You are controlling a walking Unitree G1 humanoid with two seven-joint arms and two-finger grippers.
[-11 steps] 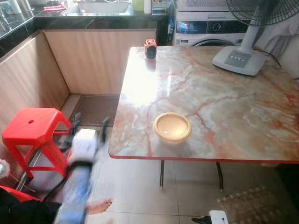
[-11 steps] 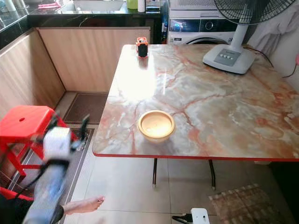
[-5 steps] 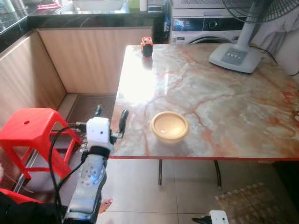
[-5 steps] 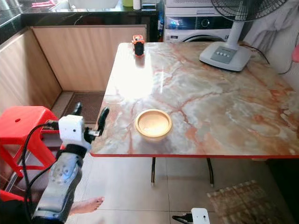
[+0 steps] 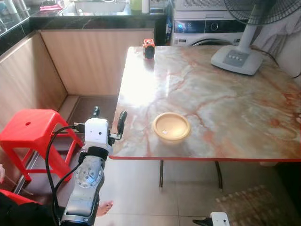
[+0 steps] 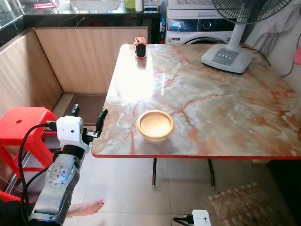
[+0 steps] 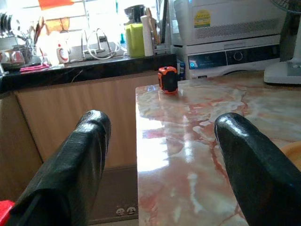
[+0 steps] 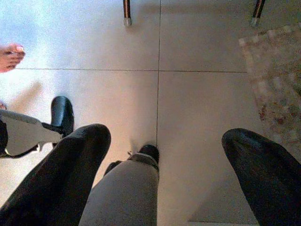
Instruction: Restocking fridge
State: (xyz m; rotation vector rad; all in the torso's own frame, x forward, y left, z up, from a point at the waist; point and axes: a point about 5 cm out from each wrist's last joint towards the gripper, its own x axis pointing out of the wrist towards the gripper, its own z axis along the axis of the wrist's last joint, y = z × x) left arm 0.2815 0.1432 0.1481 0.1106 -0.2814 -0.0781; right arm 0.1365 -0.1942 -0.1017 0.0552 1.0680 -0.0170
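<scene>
My left gripper [image 5: 109, 115] is raised beside the front left corner of the marble table [image 5: 225, 103], higher than its top, open with nothing between its fingers. In the left wrist view its fingertips [image 7: 87, 141] frame the tabletop and a small orange and black object [image 7: 168, 79] at the table's far left corner. A shallow yellow bowl [image 5: 171, 127] sits near the table's front edge, to the right of the left gripper. My right gripper [image 8: 162, 155] hangs open over the floor tiles, holding nothing.
A white fan base [image 5: 237, 59] stands at the table's far right, with a washing machine [image 5: 207, 28] behind it. A red stool [image 5: 33, 134] stands left of my arm and a wooden counter front [image 5: 94, 61] beyond. A person's bare foot [image 5: 104, 207] and a rug [image 5: 256, 205] lie on the floor.
My left arm has risen from a low, blurred position to beside the table's front left corner and is still moving. The camera has shifted slightly.
</scene>
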